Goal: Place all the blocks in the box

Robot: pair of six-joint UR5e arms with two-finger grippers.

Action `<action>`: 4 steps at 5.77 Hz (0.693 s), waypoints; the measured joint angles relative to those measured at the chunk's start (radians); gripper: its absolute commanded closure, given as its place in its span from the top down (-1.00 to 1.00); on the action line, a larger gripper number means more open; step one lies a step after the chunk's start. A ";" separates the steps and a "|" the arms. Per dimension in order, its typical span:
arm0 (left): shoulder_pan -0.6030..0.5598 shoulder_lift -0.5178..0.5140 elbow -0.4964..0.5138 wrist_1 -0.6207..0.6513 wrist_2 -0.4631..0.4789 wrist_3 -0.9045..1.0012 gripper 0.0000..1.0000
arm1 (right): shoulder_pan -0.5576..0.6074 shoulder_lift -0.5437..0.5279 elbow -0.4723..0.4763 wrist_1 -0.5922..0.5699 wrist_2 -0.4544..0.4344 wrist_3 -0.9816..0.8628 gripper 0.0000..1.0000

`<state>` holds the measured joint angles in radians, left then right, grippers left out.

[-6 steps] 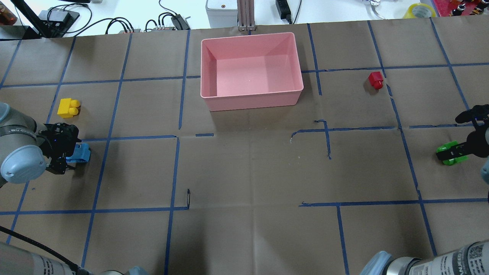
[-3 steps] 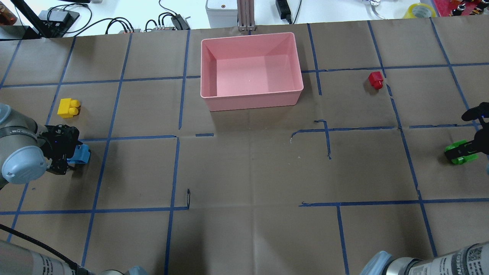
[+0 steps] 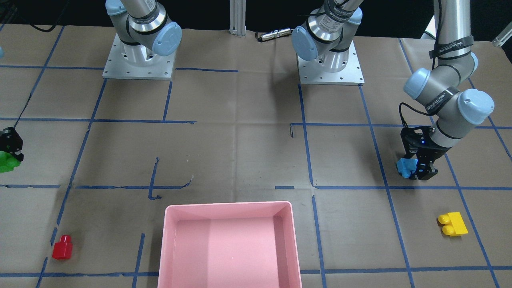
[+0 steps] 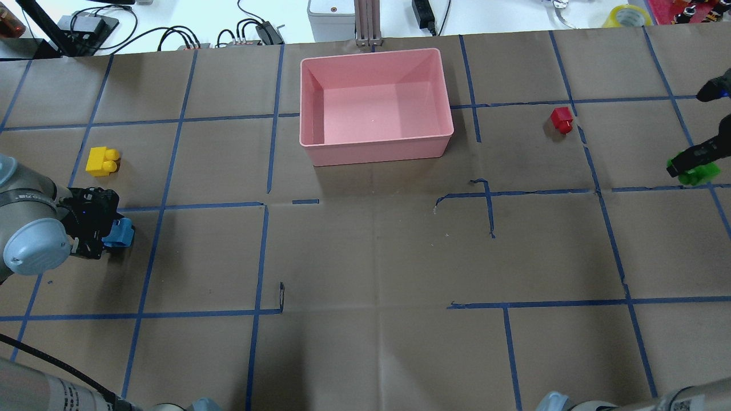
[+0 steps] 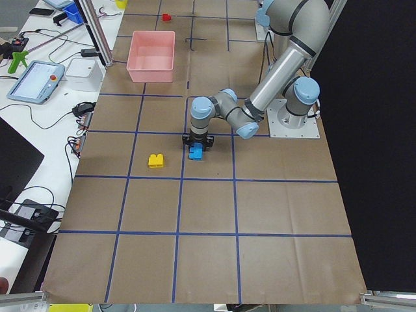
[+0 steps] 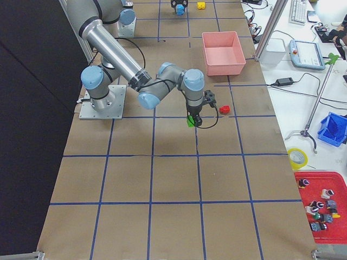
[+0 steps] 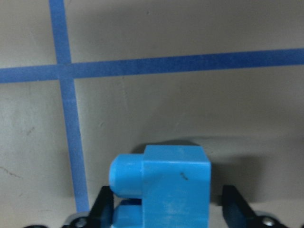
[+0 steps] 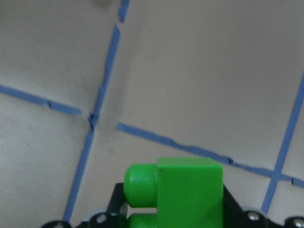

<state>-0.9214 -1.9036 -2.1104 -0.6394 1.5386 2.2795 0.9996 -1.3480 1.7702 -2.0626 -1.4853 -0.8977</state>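
Observation:
My left gripper (image 4: 108, 235) is closing on the long blue block (image 4: 121, 233) at the table's left side; the wrist view shows the blue block (image 7: 164, 185) between the fingers, low over the paper. My right gripper (image 4: 688, 164) is shut on the green block (image 4: 698, 173) and holds it above the table at the far right; the green block (image 8: 183, 192) shows at the bottom centre of its wrist view. The yellow block (image 4: 103, 161) lies just beyond the left gripper. The red block (image 4: 562, 120) lies right of the pink box (image 4: 377, 153), which stands empty at the back centre.
The table is covered in brown paper with a grid of blue tape lines (image 4: 262, 257). Cables and small devices (image 4: 251, 31) lie beyond the far edge behind the box. The two arm bases (image 3: 138, 60) stand on the robot's side.
My right gripper has carried the green block toward the far side of the table, level with the box's front. My left gripper with the blue block has barely shifted.

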 measured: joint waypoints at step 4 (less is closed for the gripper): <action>-0.003 0.012 0.018 0.024 0.006 -0.011 -0.65 | 0.490 0.168 -0.217 -0.008 0.420 0.242 -0.81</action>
<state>-0.9242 -1.8912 -2.0922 -0.6150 1.5447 2.2685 1.4898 -1.1801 1.5529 -2.0707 -1.0652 -0.6557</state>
